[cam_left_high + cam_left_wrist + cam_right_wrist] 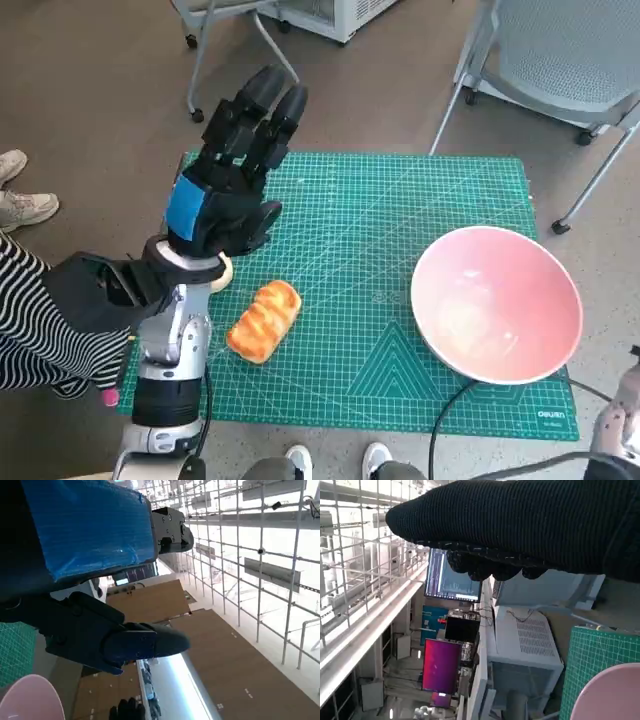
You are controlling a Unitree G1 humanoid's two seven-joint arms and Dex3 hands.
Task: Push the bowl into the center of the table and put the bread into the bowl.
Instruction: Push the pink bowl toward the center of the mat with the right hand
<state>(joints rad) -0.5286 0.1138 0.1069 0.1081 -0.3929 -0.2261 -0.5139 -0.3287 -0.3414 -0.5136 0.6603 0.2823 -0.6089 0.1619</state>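
Nearest to the head camera is the pale left forearm, which rises from below and carries the left hand (228, 190) above the green cutting mat (400, 200). Its fingers are stretched out and slightly apart, pointing away from the robot, and it holds nothing. It hangs just beyond the bread (264, 320), which lies on the mat near the left front corner, apart from the hand as far as I can judge.

The pink bowl (497, 303) stands at the right side of the mat, its rim reaching over the right front edge, so it is not yet in the center.

The right hand (520, 525) appears in its own wrist view, as a dark glove, with the bowl's rim near it; whether its fingers are apart or closed I cannot tell.

For a good push, I think the right hand should meet the bowl's outer wall low and from the right, moving slowly toward the middle so the bowl slides and does not tip. The left hand should stay clear of the path.
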